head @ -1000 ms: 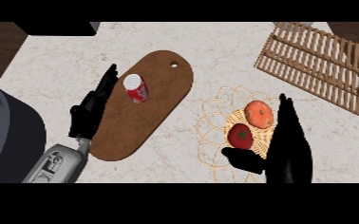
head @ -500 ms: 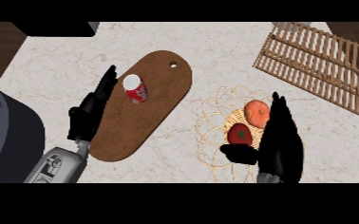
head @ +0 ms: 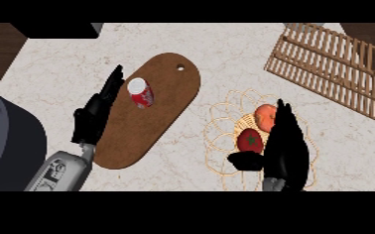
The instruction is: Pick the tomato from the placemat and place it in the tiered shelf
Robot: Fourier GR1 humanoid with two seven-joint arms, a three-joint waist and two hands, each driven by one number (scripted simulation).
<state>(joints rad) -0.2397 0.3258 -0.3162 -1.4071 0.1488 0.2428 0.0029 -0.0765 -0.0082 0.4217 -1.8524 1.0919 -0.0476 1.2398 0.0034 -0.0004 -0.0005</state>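
Tomato [head: 250, 140] is sitting on the woven placemat [head: 217, 129], stem side facing up. It's lying right against the inner side of the right hand [head: 287, 151], in the gap between thumb and fingers.

Head view:
- Right hand is coming in from the lower edge and is spread wide. The fingers are pointing straight up along the tomato's right side and the thumb is sticking out to the left just under it. Nothing is curling round the tomato. Can't tell whether the skin is actually touching.
- An orange fruit [head: 265, 115] is lying on the same placemat, just beyond the tomato and up by the right hand's fingertips. It's partly hiding behind the fingers.
- Tiered shelf [head: 330, 72], made of wooden slats, is lying well beyond the right hand's fingertips and a bit to its outer side. It's clear of the placemat.
- Left hand [head: 92, 116] is resting open with fingers up at the left edge of the brown cutting board [head: 164, 114], holding nothing.
- A red can [head: 140, 92] is lying on the board just to the inner side of the left hand's fingertips, white end facing up.
- Board and placemat are both sitting on the pale marbled surface [head: 219, 54], near each other but not overlapping.
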